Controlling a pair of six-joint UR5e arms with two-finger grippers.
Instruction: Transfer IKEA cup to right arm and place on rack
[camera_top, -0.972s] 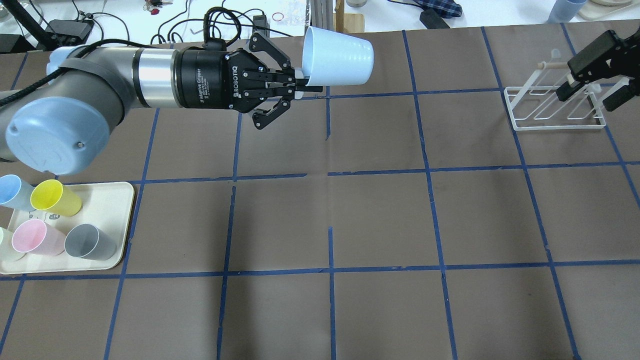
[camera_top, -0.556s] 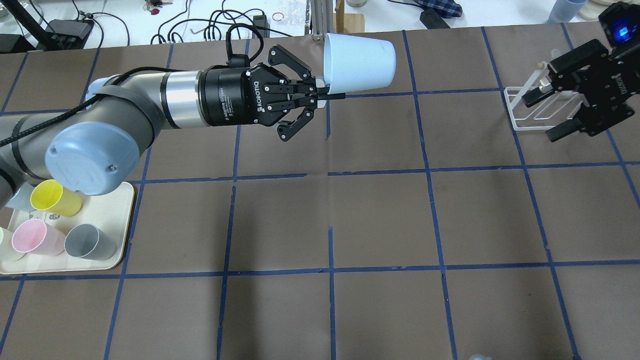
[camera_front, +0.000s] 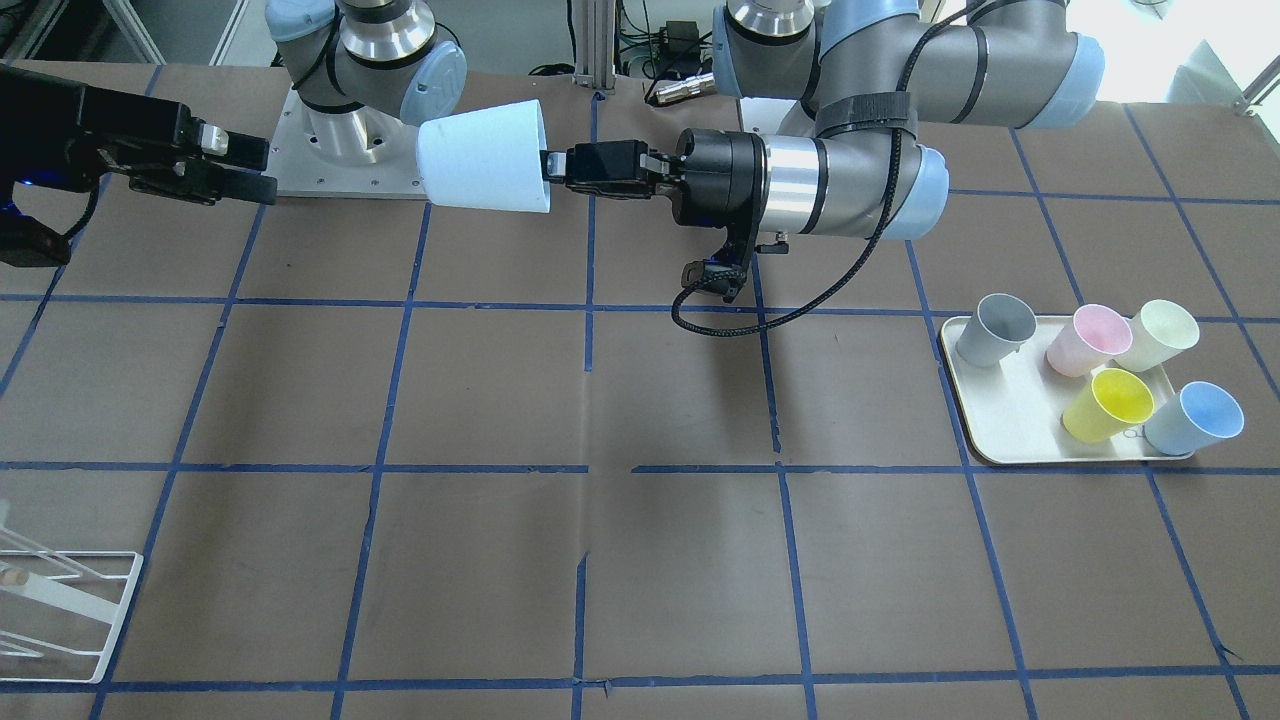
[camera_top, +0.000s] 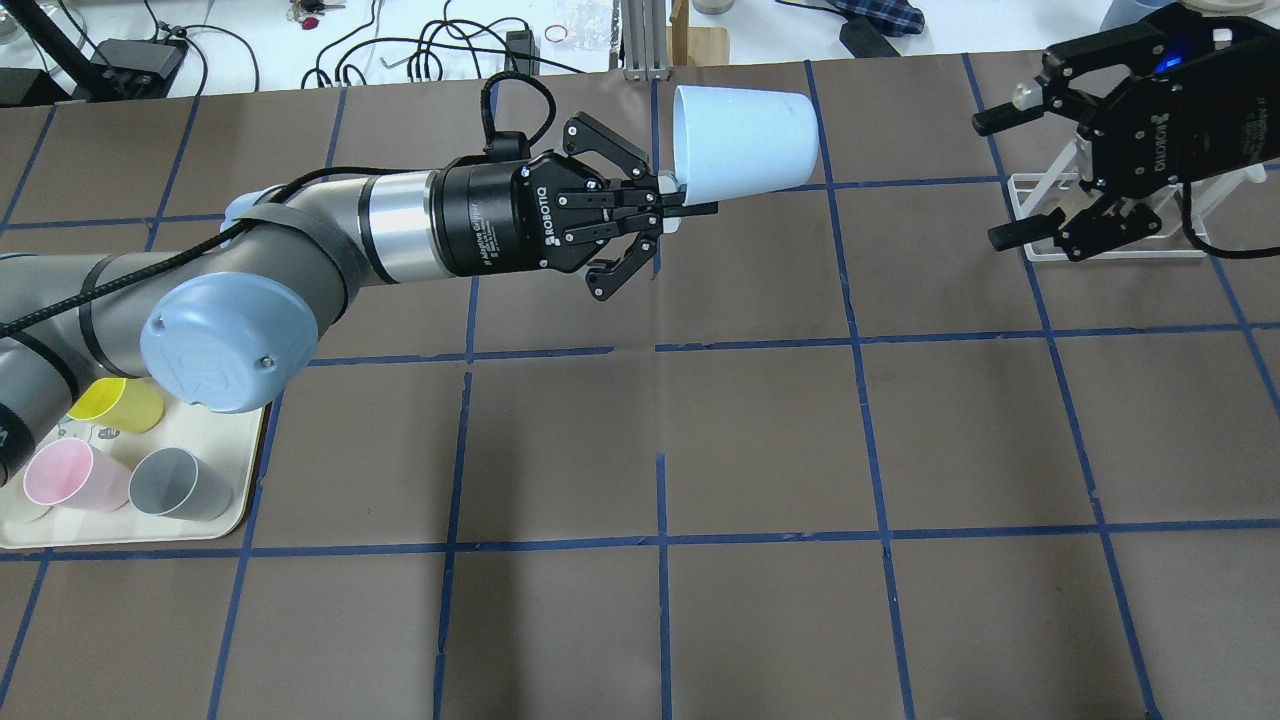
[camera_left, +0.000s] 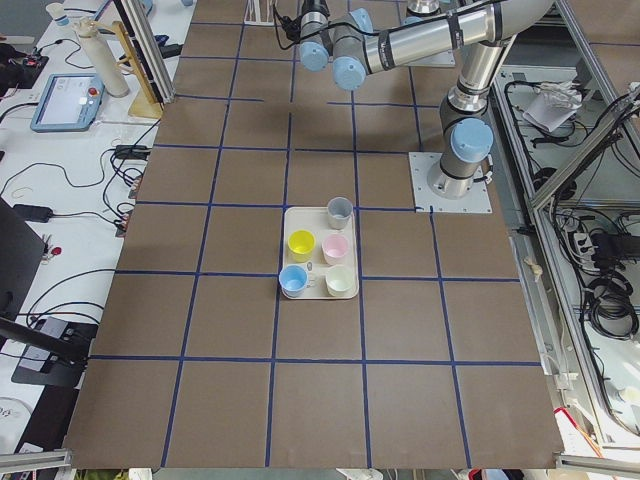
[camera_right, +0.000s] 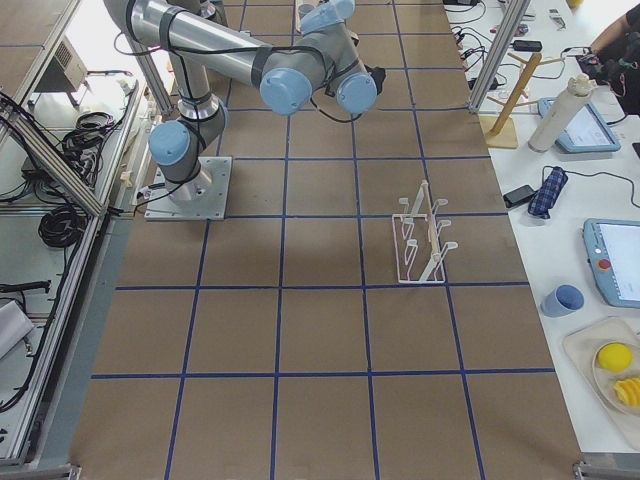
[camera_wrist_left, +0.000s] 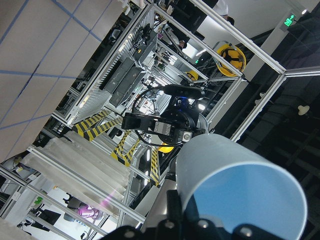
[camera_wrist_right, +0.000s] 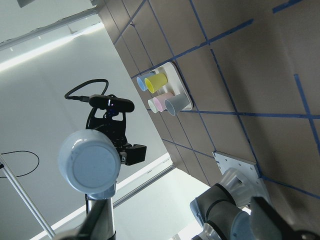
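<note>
Cup (camera_top: 745, 140) is in the air above the table (camera_top: 760, 440), lying on its side. Its long axis is roughly level and runs along the line between the two grippers. The open mouth faces the left gripper (camera_top: 682, 205) and the closed base faces the right gripper (camera_top: 995, 180). The left wrist view looks into the blue interior, and the right wrist view sees the round base nearly square-on.

The left gripper's fingers are pinched on the rim wall at the mouth's lower edge, one inside and one outside. That is the only contact on the cup.

The right gripper's fingers are spread wide with nothing between them. They point toward the cup's base but are well apart from it.

The rack (camera_top: 1022, 200) sits on the table at the right end. In the overhead view it is partly hidden behind the right gripper, and the side view shows no cups on it.

The tray (camera_front: 1000, 420) is at the table's left end. On it are a grey cup (camera_front: 993, 330), a pink cup (camera_front: 1087, 340), a cream cup (camera_front: 1160, 335), a yellow cup (camera_front: 1108, 404) and a second blue cup (camera_front: 1195, 418). In the overhead view the left arm's elbow covers part of the tray.
</note>
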